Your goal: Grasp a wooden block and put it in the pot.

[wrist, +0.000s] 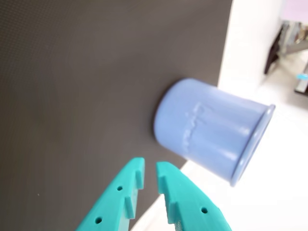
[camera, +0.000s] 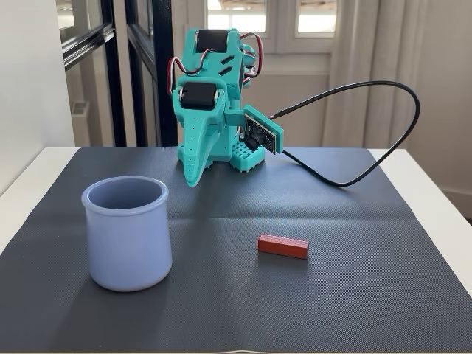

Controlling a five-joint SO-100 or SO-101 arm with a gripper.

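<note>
The wooden block (camera: 282, 246) is lying flat on the dark ribbed mat (camera: 354, 295) in the fixed view, right of centre, with its long side running nearly across the picture and nothing touching it. The pot (camera: 126, 233) is standing upright on the same mat at the left of that view, well apart from the block, with open mat lying between the two. The teal arm (camera: 214, 103) is sitting folded up at the far edge of the mat, behind both things, with its gripper (camera: 192, 180) pointing down toward the mat just in front of its base and hanging near neither the block nor the pot. A black cable (camera: 383, 140) is looping out from the small board on the arm's side, curving over the far right part of the mat and back, away from the block. In the wrist view the gripper (wrist: 149, 172) is showing its two teal fingers (wrist: 126, 192) with only a narrow gap between them and nothing held there. Beyond the fingertips the pot (wrist: 211, 130) is appearing on its side in that picture, its rolled rim toward the right, sitting at the edge where the mat (wrist: 86, 96) is meeting the white table (wrist: 279, 192). The block is not showing in the wrist view. A white wall and tall windows are filling the background of the fixed view.
</note>
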